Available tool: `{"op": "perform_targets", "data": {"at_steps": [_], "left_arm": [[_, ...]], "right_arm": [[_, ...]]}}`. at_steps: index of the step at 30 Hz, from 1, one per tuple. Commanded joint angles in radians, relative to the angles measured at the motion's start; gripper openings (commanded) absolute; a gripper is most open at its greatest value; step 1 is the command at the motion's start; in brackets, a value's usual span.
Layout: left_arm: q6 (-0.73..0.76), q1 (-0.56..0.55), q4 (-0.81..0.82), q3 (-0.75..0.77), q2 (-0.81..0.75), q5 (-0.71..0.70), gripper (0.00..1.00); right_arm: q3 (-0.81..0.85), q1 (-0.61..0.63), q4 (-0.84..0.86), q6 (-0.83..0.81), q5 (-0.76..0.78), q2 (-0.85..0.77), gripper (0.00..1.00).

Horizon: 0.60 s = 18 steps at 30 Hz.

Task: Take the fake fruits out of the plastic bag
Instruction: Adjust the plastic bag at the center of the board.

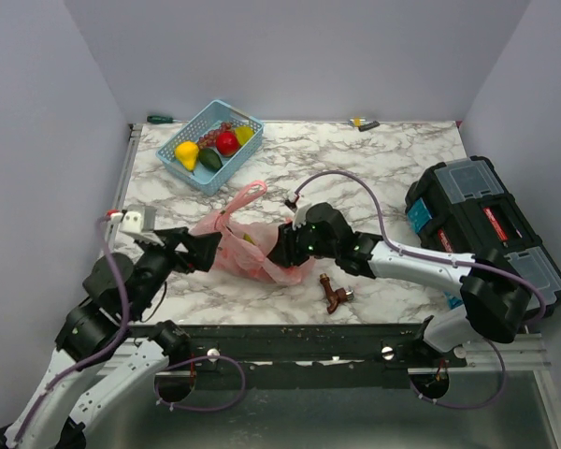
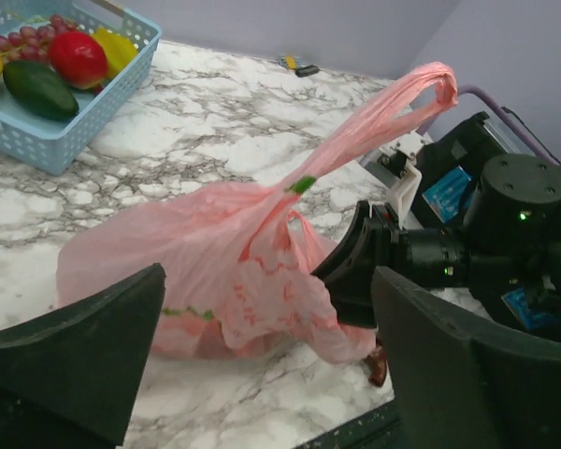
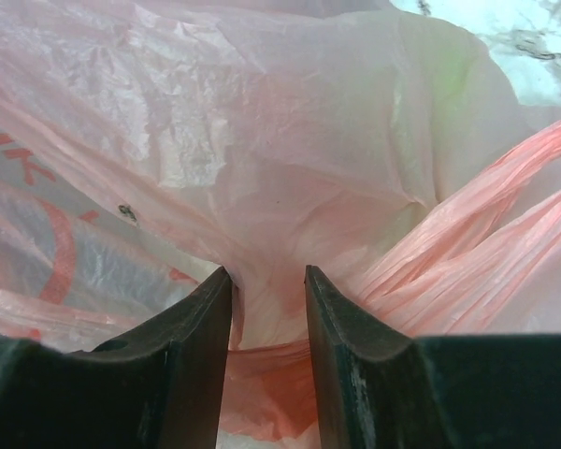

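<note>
1 marble bench (image 1: 402, 178) is carrying everything here. a black toolbox (image 1: 486, 224) is sitting along its right edge, and its blue and red labels are showing too small to read. the plastic bag (image 1: 238, 253) is lying close to the near edge, about midway along it, with 1 loop handle rising toward the far side. a light blue basket (image 1: 189, 127) is standing at the far left corner, holding toy produce (image 1: 226, 142). the right gripper (image 3: 266, 276) is pressing into the bag's right end, its fingers nearly together and seemingly pinching a gathered fold of film. the left gripper (image 2: 268, 274) is facing the bag's left end with fingers spread wide, gripping nothing. the fake fruits (image 2: 201, 339) are showing as dim reddish lumps low in the bag and a yellow shape through the film; how many, i cannot tell. a small brown metal piece (image 1: 335, 296) is lying just beside the bag, toward the near edge.

the step in hand is looking like opening the mouth. doing it well is meaning the right arm pinching 1 layer only and lifting gently, and the left closing on the opposite layer near the handles, not on the lumps, so the thin film is parting rather than tearing.

red print is running across the bag's side, but creases are breaking it up and nothing is reading as a word. a small green tag (image 2: 302, 184) is sitting on the handle, seemingly blank.
</note>
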Motion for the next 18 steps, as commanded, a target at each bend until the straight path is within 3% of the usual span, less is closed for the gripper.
{"op": "perform_targets", "data": {"at_steps": [1,5,9,15,18], "left_arm": [[-0.085,0.000,-0.306,0.106,-0.085,0.113,0.99],[-0.115,0.000,-0.389,0.180,-0.065,0.366,0.99],[-0.186,0.000,-0.296,0.124,-0.025,0.595,0.99],[-0.332,0.000,-0.274,0.029,0.005,0.597,0.99],[-0.450,0.000,-0.230,-0.073,-0.037,0.544,0.99]], "right_arm": [[0.012,0.034,0.038,0.034,0.017,-0.002,0.41],[0.047,0.045,-0.019,0.016,0.049,-0.042,0.50],[0.084,0.060,-0.045,0.016,0.055,-0.072,0.56],[0.082,0.084,-0.024,0.024,0.075,-0.103,0.70],[0.091,0.084,-0.034,-0.001,0.080,-0.102,0.72]]}}
